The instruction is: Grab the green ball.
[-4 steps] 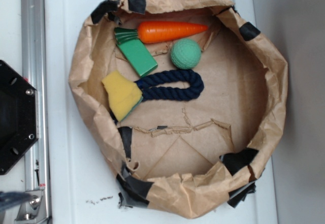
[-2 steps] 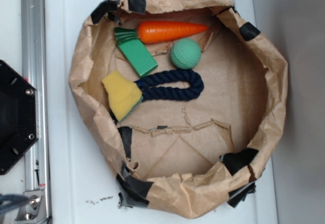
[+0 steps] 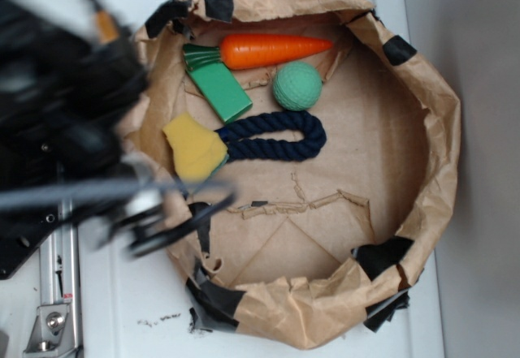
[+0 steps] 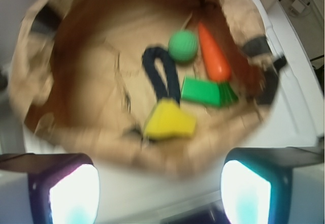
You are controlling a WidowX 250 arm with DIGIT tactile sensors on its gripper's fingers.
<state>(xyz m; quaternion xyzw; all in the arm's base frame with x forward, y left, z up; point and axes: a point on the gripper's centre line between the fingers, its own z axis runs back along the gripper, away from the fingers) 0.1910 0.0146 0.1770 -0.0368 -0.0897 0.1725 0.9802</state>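
Now arm [image 3: 73,114] blurred at bag's [image 3: 439,131] left rim, jaws apart.

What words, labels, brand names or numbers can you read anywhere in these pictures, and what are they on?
None can be read in either view.
The green ball, carrot toy, green block, yellow sponge and rope loop carry no print.
The paper bowl shows only black tape patches, no lettering.
The arm and claw are too motion-blurred to show any marking.
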